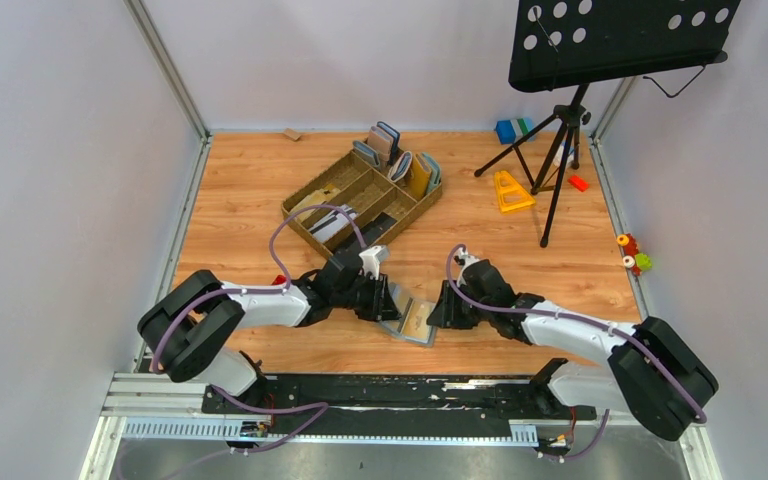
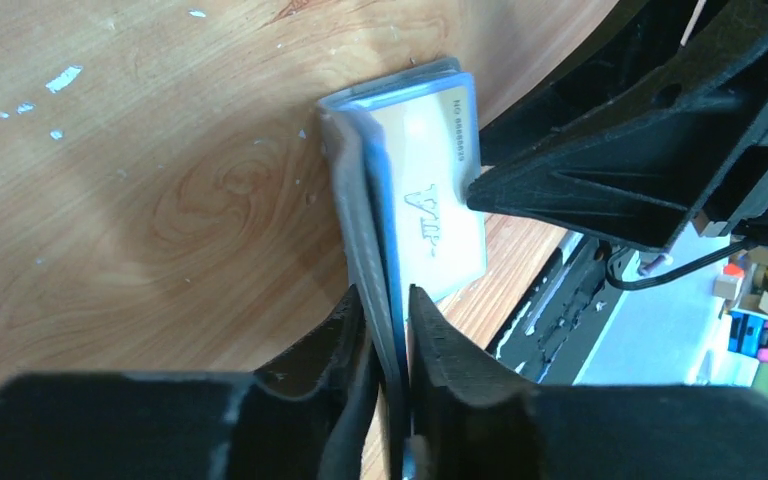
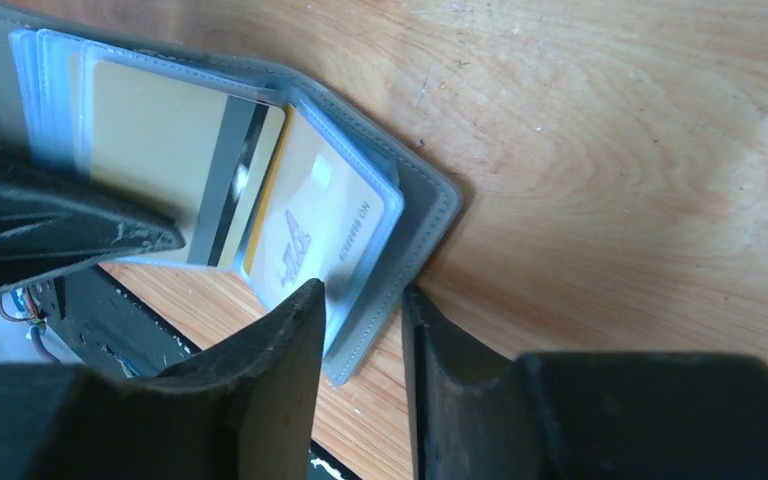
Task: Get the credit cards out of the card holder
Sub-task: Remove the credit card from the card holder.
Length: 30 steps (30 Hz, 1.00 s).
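The grey card holder point(image 1: 412, 318) lies opened on the wood between both grippers. My left gripper point(image 2: 388, 300) is shut on its left flap, which I see edge-on in the left wrist view and which stands tilted up. A pale card marked VIP point(image 2: 430, 205) sits in the other flap's clear sleeve. In the right wrist view the card holder point(image 3: 415, 200) shows beige credit cards point(image 3: 160, 150) in its sleeves. My right gripper point(image 3: 360, 300) straddles that flap's corner. One finger is over the sleeve and the other at the grey edge, with wood showing in the gap.
A brown compartment tray point(image 1: 332, 196) with upright wallets point(image 1: 400, 160) stands behind the grippers. A music stand's tripod point(image 1: 560, 150), a yellow triangular piece point(image 1: 510, 190), a blue block point(image 1: 507, 130) and small toys point(image 1: 632, 255) are at the back right. The table's front rail point(image 1: 360, 390) runs close in front of the holder.
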Each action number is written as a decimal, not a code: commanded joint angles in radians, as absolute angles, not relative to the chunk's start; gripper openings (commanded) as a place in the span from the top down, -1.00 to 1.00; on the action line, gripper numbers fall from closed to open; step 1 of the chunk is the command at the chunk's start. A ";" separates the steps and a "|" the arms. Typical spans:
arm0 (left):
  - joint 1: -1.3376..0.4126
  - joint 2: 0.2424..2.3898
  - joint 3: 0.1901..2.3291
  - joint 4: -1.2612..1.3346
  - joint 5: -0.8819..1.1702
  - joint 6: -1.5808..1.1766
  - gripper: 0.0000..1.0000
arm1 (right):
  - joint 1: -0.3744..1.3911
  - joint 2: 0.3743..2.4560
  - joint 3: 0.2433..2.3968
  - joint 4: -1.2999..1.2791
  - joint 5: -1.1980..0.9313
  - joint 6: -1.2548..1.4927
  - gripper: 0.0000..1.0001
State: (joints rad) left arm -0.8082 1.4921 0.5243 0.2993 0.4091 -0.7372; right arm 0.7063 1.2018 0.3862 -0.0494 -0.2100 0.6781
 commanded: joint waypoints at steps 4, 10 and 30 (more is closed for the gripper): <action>-0.792 1.474 0.516 0.367 0.419 -0.739 0.99 | 0.706 1.126 0.376 -0.089 -0.161 0.637 -0.06; -0.774 1.420 0.485 0.414 0.440 -0.777 1.00 | 0.674 1.007 0.342 -0.111 -0.148 0.645 -0.91; -0.739 1.205 0.417 0.563 0.544 -0.914 1.00 | 0.570 0.677 0.198 0.113 -0.424 0.683 -1.00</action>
